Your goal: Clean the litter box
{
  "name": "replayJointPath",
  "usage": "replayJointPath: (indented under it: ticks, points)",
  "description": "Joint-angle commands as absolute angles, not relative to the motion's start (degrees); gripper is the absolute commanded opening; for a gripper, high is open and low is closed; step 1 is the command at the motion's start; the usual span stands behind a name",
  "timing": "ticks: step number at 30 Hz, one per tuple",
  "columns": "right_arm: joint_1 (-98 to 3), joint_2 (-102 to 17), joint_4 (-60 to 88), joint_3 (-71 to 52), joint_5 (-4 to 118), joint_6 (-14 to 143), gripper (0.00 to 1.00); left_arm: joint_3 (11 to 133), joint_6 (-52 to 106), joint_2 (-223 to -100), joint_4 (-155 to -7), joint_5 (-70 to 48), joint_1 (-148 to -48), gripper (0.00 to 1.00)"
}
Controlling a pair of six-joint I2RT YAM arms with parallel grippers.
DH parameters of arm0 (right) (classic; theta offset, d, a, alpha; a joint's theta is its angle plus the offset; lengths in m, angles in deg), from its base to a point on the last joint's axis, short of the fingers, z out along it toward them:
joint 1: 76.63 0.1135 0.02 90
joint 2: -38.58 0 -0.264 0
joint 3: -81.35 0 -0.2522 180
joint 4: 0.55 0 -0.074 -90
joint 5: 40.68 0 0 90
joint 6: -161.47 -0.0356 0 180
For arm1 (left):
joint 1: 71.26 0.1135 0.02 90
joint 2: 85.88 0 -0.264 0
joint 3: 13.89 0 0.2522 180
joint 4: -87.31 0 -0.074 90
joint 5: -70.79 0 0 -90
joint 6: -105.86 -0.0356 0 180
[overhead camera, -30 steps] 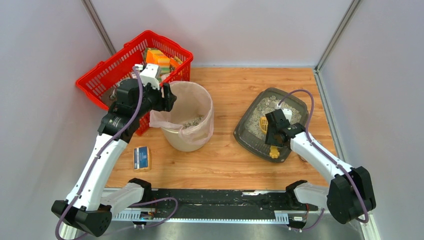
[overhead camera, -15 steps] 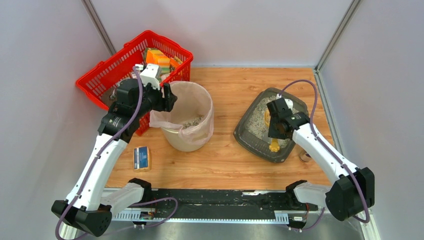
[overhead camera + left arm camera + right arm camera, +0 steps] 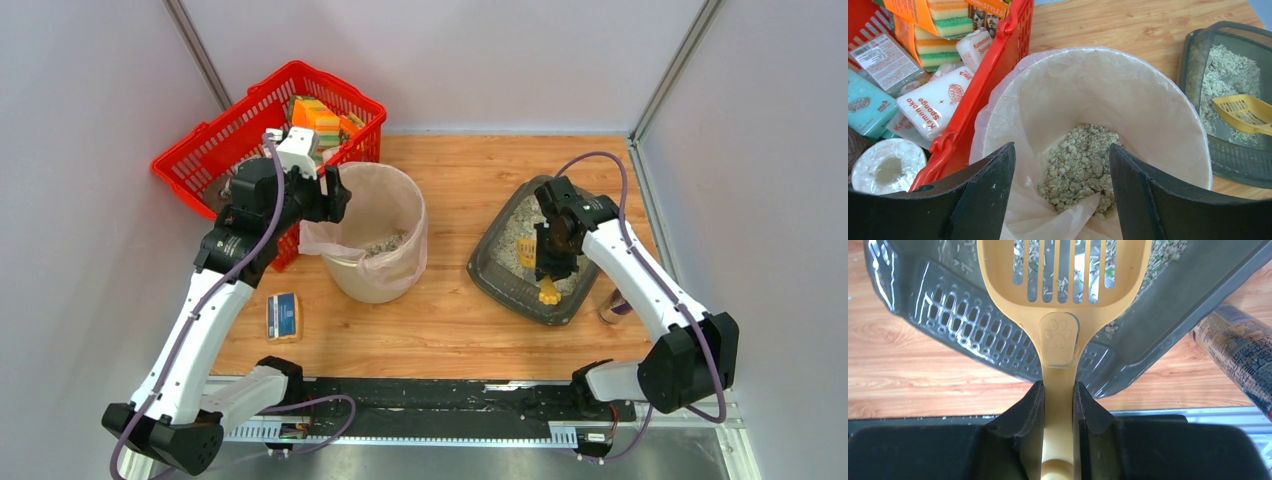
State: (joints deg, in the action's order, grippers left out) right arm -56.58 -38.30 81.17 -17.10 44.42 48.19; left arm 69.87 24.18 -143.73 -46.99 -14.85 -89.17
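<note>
The litter box (image 3: 493,278) is a dark grey tray with pale gravelly litter, lying on the right of the wooden table. My right gripper (image 3: 550,268) is shut on the handle of a yellow slotted scoop (image 3: 1060,300), whose blade hangs over the tray (image 3: 948,315). The handle's end (image 3: 548,293) points at the tray's near rim. My left gripper (image 3: 1062,155) hangs open over the left rim of the round beige bin (image 3: 375,290). Nothing is between its fingers. Clumped litter (image 3: 1083,160) lies at the bottom of the bin's clear liner. The left wrist view shows the scoop (image 3: 1243,112) in the tray (image 3: 1198,65).
A red mesh basket (image 3: 210,150) of sponges and packets stands against the bin's left side. A small blue-labelled pack (image 3: 284,315) lies near the front left. A printed roll (image 3: 1243,355) lies just right of the tray's near corner. Grey walls close in the table.
My right gripper's jaws have closed on the scoop's handle, and that arm has risen a little. The left arm has barely moved.
</note>
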Motion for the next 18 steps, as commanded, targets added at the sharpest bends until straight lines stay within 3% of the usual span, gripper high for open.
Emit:
replayJointPath:
  ticks: [1,7,18]
  points:
    - [-56.77,-38.24,85.98,-12.47,48.44,50.63,0.00,70.45,22.81,-143.10,-47.47,-18.24,-89.37,0.79]
    - [-57.12,-43.41,84.85,-12.64,52.57,52.93,0.00,73.08,22.01,-144.85,-43.69,-20.97,-87.97,0.84]
    - [-63.01,-51.68,79.66,-10.01,54.59,55.56,0.00,74.75,22.37,-147.93,-39.65,-18.07,-84.36,0.83]
